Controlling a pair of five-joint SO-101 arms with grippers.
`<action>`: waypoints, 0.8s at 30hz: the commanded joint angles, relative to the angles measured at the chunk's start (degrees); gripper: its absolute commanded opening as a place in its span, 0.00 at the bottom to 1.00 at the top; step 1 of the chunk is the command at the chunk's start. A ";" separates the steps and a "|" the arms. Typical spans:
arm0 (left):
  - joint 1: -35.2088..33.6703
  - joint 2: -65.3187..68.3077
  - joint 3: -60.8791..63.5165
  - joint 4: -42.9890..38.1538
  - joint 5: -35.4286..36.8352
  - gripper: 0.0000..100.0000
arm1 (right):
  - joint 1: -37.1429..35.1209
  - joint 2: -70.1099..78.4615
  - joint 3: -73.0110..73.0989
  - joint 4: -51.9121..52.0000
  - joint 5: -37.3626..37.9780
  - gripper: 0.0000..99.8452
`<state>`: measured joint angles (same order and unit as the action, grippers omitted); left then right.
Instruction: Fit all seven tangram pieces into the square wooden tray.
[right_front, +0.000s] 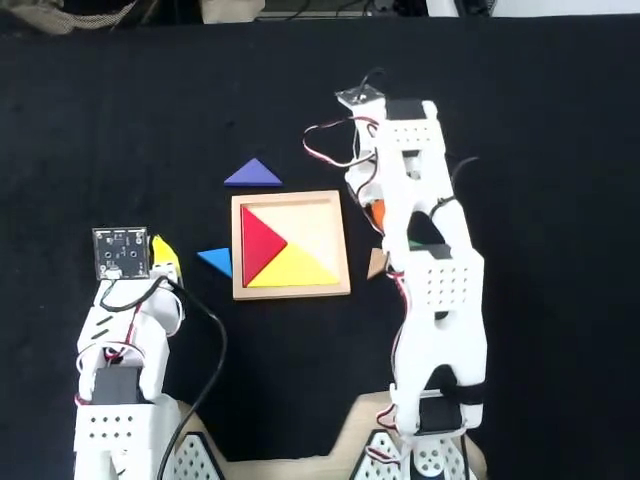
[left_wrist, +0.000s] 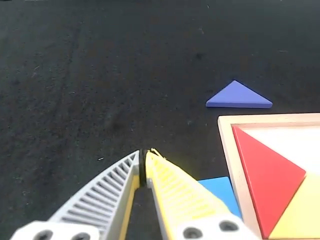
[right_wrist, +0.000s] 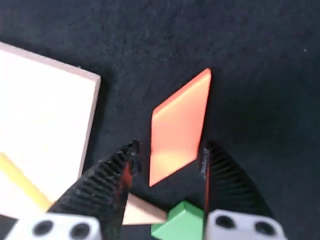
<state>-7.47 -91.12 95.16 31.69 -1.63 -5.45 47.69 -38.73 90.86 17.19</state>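
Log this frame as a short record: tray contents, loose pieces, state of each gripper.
in tray: red triangle, yellow triangle
loose on table: purple triangle, blue triangle, orange parallelogram, green piece, tan triangle
left gripper: shut, near blue triangle
right gripper: open, astride orange parallelogram

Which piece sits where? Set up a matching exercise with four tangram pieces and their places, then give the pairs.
1. red triangle
2. purple triangle
3. orange parallelogram
4. blue triangle

A. straddled by the open right gripper
B. inside the tray
C. on the black table, past the tray's far side
D. beside the tray, near the shut left gripper

Pairs: 1-B, 2-C, 3-A, 4-D
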 joint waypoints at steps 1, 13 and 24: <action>0.75 -0.35 -0.31 -1.32 -0.44 0.03 | -1.58 -4.62 -3.03 1.93 0.62 0.19; 0.66 -0.35 -0.31 -1.23 -0.44 0.03 | -3.43 -4.62 -3.03 0.62 6.15 0.19; 0.66 -0.35 -0.31 -1.14 -0.44 0.03 | -3.43 0.22 -2.07 -2.11 6.59 0.19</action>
<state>-7.12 -91.12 95.16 31.69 -1.63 -8.00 47.52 -38.73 89.89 22.99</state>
